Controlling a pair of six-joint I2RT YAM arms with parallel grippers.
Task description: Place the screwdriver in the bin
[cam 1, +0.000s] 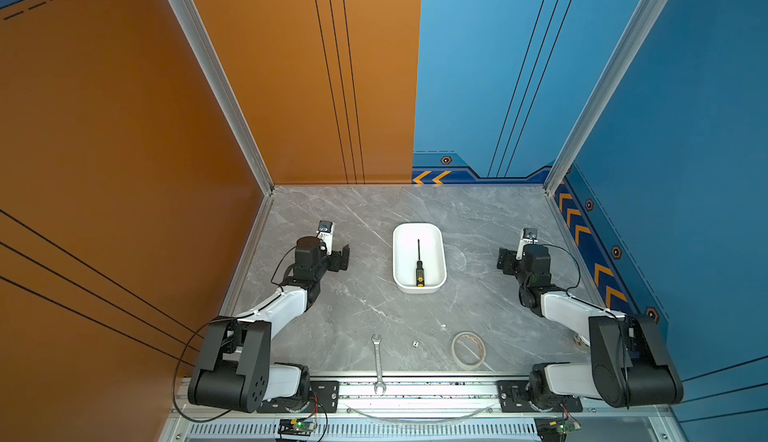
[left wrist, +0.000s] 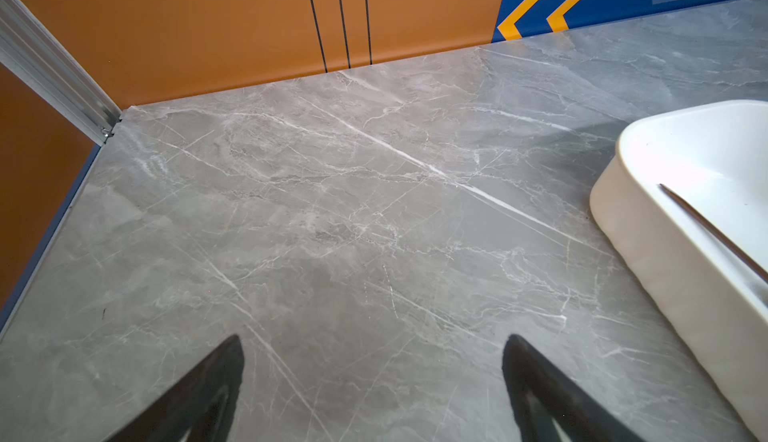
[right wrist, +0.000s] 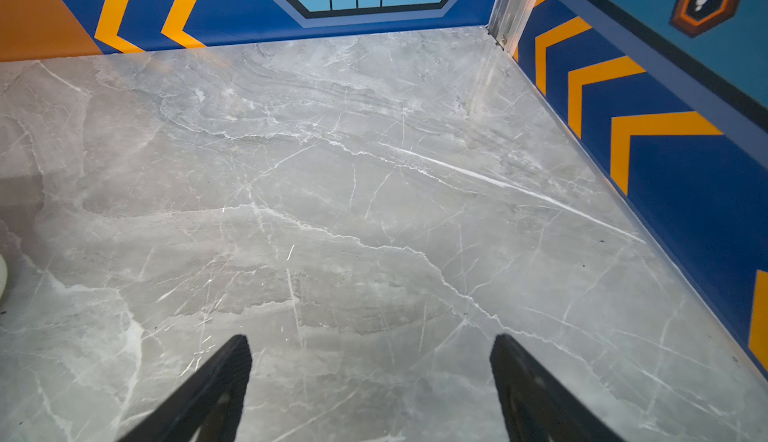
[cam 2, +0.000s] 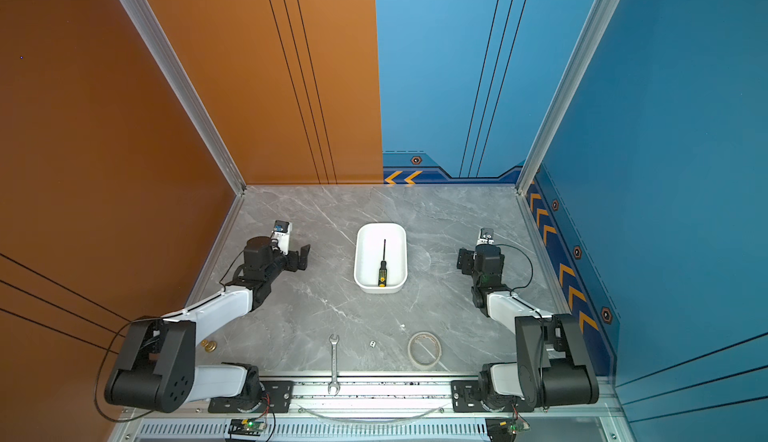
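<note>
Marble table point(cam 1: 353, 315) bears 1 bin point(cam 1: 419, 289) holding 1 screwdriver point(cam 1: 419, 267), plus 1 wrench point(cam 1: 378, 363).

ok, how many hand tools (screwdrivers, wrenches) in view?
2. The screwdriver lies inside the bin, handle toward the near side. The wrench lies at the near edge of the table, one end over the rail. The arms could hide more.
</note>
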